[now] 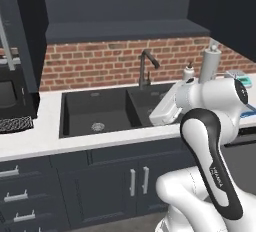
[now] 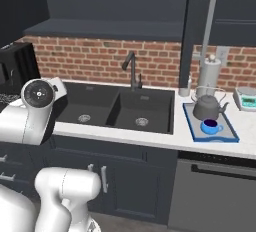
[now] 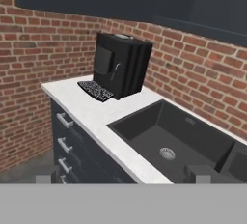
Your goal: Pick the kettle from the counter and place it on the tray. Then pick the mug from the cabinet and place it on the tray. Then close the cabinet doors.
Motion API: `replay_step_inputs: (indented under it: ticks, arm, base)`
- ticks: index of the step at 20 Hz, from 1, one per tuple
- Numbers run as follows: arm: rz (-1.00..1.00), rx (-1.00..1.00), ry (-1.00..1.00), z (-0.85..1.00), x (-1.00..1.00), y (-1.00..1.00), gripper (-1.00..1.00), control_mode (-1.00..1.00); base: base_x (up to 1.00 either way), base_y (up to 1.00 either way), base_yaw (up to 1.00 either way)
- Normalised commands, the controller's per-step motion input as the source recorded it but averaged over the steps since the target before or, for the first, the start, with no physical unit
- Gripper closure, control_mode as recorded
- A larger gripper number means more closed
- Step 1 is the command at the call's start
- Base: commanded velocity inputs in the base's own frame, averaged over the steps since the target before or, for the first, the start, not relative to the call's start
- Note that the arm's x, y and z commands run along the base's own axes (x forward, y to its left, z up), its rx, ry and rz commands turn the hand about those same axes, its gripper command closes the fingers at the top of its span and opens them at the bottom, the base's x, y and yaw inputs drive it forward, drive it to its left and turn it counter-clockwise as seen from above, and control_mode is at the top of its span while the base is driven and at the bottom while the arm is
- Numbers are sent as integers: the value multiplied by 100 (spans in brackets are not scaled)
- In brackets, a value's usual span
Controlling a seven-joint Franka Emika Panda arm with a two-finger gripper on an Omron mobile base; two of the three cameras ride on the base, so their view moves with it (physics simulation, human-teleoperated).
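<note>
Your kettle (image 2: 209, 107) and mug (image 2: 211, 126) both sit on the tray (image 2: 190, 120), on the table (image 2: 170, 141) right of the sink (image 2: 117, 107). Judging by that, you only have the cabinet doors (image 2: 202, 31) left to close; both stand open. Your pincer (image 3: 120, 174) is spread apart and empty, aimed towards the coffee machine (image 3: 120, 63).

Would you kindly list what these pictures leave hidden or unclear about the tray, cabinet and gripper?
- Tray: in the left base view, the arm covers nearly all of it.
- Cabinet doors: the right base view's top edge cuts them off.
- Mug: handle hidden in the left base view.
- Gripper: in the hand view, fingertips are blurry stubs.
</note>
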Motion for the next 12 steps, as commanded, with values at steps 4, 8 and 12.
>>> replay_step_inputs:
  ticks: [4, 8, 12]
  arm:
    - [0, 0, 0, 0, 0, 0, -100, 100]
    - [0, 0, 0, 0, 0, 0, -100, 100]
    - [0, 0, 0, 0, 0, 0, -100, 100]
  base:
    - [33, 12, 0]
    - [31, 11, 0]
    - [27, 10, 0]
